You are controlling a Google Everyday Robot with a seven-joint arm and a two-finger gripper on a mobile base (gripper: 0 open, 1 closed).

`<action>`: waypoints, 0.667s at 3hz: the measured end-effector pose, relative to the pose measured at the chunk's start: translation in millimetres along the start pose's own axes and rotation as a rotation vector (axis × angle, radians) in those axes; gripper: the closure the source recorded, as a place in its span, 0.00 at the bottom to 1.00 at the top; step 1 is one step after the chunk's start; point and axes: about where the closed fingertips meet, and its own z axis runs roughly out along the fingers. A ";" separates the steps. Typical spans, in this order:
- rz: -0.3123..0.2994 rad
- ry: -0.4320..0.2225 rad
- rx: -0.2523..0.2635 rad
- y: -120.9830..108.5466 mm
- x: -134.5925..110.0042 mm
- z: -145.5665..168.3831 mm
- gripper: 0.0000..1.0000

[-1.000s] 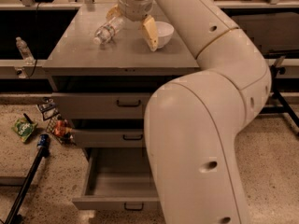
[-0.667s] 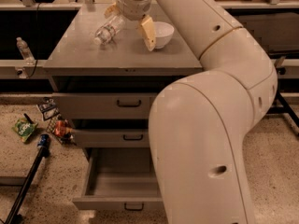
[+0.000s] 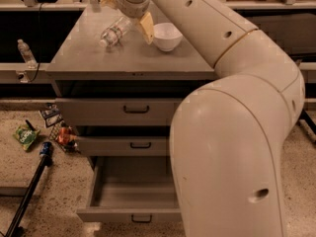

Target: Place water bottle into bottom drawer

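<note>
A grey metal cabinet [image 3: 79, 68] fills the middle of the scene, with a large cream robot arm [image 3: 232, 147] rising at the near right and reaching over to the far side of the cabinet top. The gripper [image 3: 126, 20] sits at the far middle of that top, its two pale yellow fingers [image 3: 146, 27] spread wider than the water bottle [image 3: 114, 32], one on each side of the bottle's base end. The bottle lies on its side, tilted, white cap pointing near and left, just left of a white bowl [image 3: 167, 36]. Whether the fingers touch the plastic cannot be told.

The bottom drawer [image 3: 113, 215] stands pulled out at floor level, its tray bare. The top drawer [image 3: 136, 110] and middle drawer [image 3: 140, 144] are shut.

The step in hand appears to be the grasp. Because the bottle is thin and crinkly, the pinch should probably be centred on the body and gentle, keeping clear of the bowl. The carry then needs to go out past the near edge before lowering into the open tray.
</note>
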 end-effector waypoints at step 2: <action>-0.084 0.137 0.127 -46.8 23.5 46.8 0.00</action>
